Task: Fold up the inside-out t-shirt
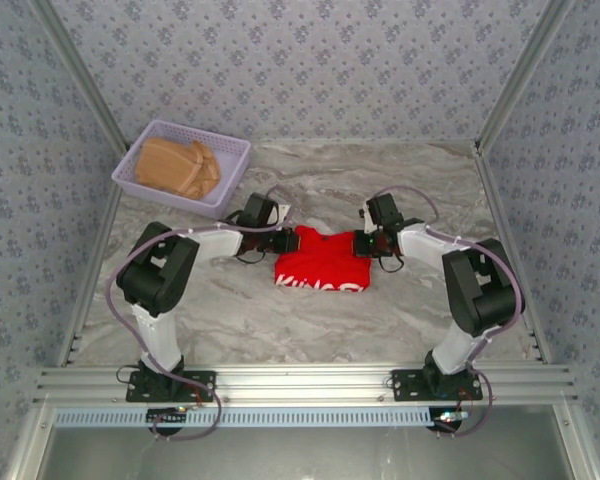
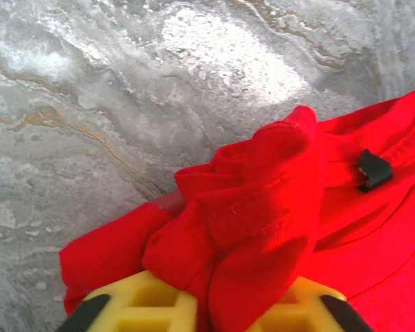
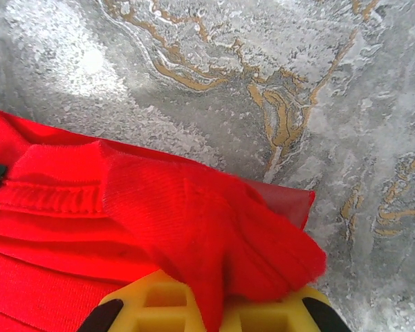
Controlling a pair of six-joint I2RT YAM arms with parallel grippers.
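The right gripper [image 1: 365,243] was clamped on a bunched fold of the inside-out t-shirt [image 1: 320,262] at its far right corner; red cloth spilled over its yellow fingers [image 3: 263,315]. The left gripper [image 1: 280,234] sat at the far left corner with cloth heaped between its fingers [image 2: 145,304]; whether it pinched or had let go, I could not tell. The shirt lay mid-desk between both arms, with white lettering [image 1: 318,284] along its near edge. The marbled desk [image 1: 330,180] stretched around it; far left stood a lavender basket [image 1: 202,131] holding a tan folded garment [image 1: 177,167].
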